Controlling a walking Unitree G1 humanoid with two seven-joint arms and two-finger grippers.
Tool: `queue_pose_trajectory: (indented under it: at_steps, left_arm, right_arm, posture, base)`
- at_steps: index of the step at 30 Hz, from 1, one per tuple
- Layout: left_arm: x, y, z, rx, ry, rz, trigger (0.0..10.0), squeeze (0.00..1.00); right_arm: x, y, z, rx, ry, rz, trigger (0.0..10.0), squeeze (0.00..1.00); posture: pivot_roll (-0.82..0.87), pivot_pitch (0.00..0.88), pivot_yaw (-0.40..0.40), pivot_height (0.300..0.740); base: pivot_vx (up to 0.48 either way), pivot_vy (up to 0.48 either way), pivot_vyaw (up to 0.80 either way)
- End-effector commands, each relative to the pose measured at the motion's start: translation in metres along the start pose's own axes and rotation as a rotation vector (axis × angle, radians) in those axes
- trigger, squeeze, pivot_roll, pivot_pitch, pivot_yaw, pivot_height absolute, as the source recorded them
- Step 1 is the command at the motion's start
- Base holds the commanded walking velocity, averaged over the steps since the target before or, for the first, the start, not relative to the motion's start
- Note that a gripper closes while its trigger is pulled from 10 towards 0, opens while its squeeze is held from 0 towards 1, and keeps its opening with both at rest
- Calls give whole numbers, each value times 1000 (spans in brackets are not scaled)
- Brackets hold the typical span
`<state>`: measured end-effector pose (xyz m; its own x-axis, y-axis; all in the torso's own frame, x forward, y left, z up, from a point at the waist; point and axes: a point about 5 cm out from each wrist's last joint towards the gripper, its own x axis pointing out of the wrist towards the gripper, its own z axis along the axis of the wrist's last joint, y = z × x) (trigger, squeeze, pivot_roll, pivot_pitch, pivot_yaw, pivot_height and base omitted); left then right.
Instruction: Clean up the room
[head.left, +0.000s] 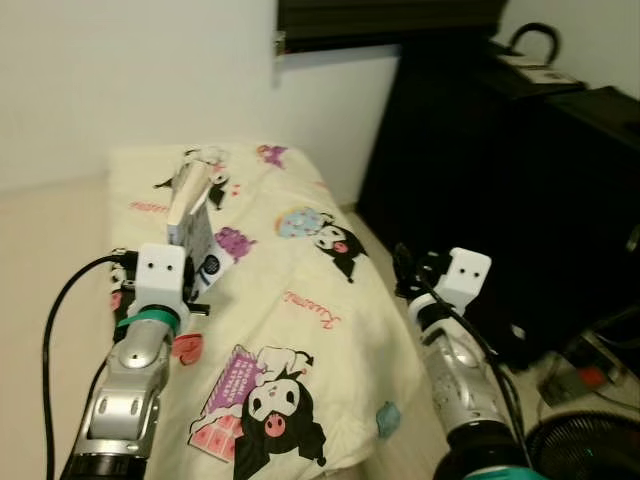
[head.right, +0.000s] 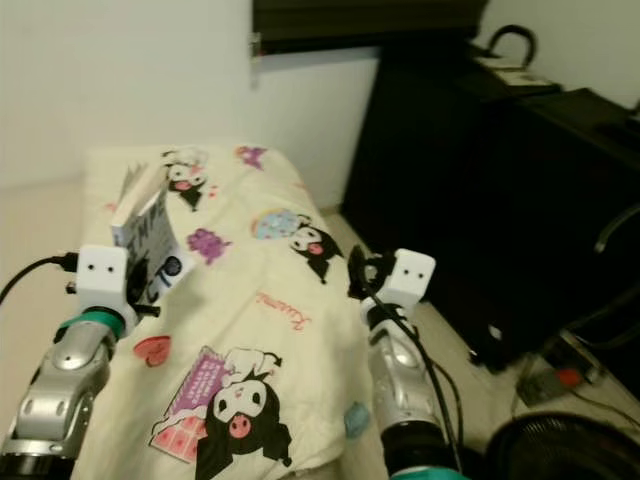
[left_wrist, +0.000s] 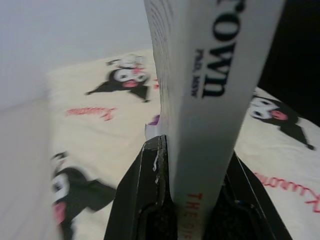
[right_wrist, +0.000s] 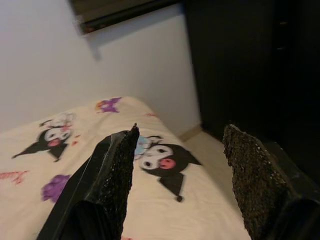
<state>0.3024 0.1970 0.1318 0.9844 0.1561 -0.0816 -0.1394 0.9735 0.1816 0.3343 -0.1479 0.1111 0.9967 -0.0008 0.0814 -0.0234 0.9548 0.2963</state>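
Above bed (head.left: 300, 300): left gripper (left_wrist: 192, 200) clamps book (head.left: 190, 205), spine text legible at wrist; right gripper (right_wrist: 180, 170) wide open, empty.

A bed (head.left: 300, 330) with a cream sheet printed with cartoon figures runs through the middle of the frame. A white wall (head.left: 130, 80) stands at upper left. Dark cabinets (head.left: 500, 180) take up the right side, with a black handle (head.left: 533, 38) on top at upper right. A fan (head.left: 585, 445) sits at lower right, with a power strip (head.left: 575, 375) on the floor just above it.
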Motion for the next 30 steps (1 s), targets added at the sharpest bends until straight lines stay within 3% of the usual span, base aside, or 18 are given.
queue_pose_trajectory:
  at_steps: [1,30]
  left_arm:
    - [1,-4,5,0,-32,-8,10000,0]
    - [2,-8,3,-3,-36,-43,10000,0]
  right_arm:
    - [-1,-6,-2,-1,11,-19,10000,0]
    - [-2,-9,-4,-2,14,-31,10000,0]
  posture:
    - [125,0,-26,740]
    - [120,5,-19,740]
  base:
    - [0,0,-781]
    - [0,0,-780]
